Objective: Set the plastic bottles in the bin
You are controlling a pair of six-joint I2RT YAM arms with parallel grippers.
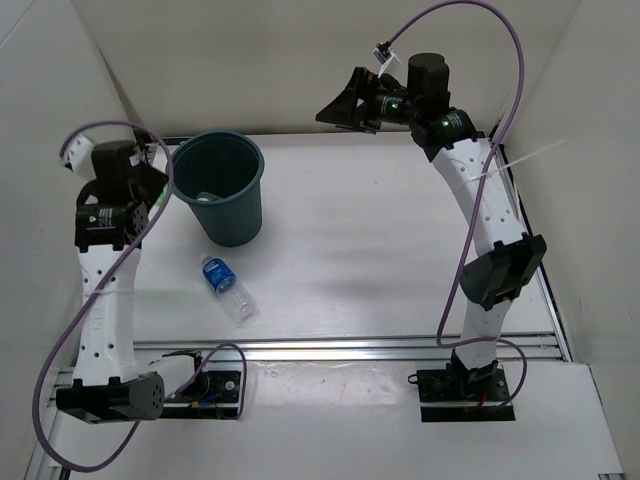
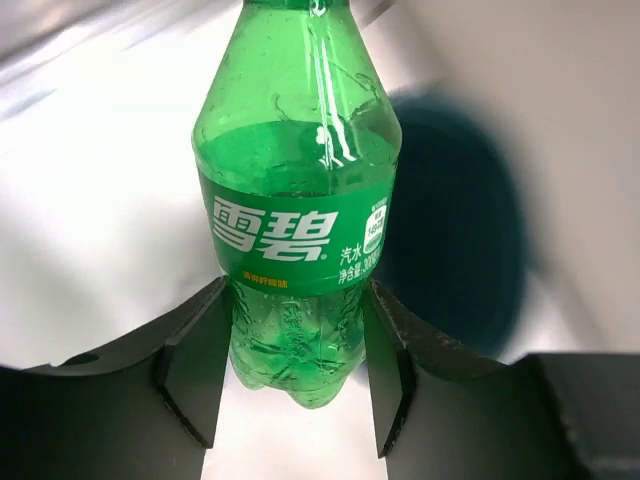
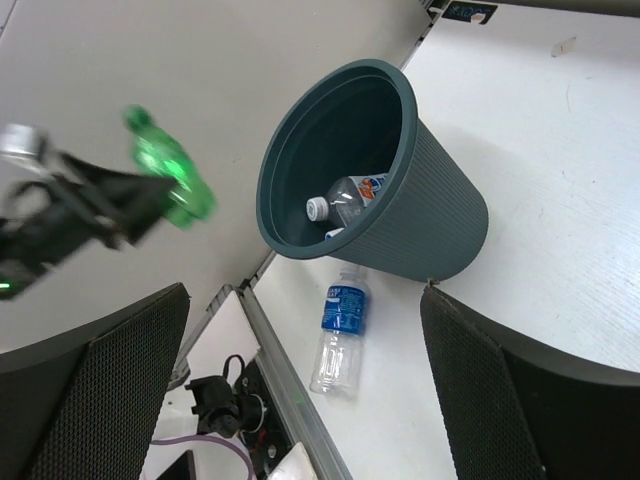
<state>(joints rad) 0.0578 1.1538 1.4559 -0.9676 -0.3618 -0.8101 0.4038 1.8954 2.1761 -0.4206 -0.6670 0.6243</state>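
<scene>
The left claw is clamping the green bottle low on its body, raised beside the bin and not yet over its mouth; the right claw is hanging wide and empty; a clear bottle is lying inside the bin, the blue-labelled bottle on the worktop just before it; let go too early, the green bottle is likely striking the rim and bouncing out; gripped so near its base, it may also be swinging loose.

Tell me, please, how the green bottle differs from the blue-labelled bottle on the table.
The green bottle is tinted green; the blue-labelled bottle is clear. The green bottle is clamped in the left gripper; the blue-labelled bottle lies on its side on the table. Both are plastic, outside the bin.
</scene>
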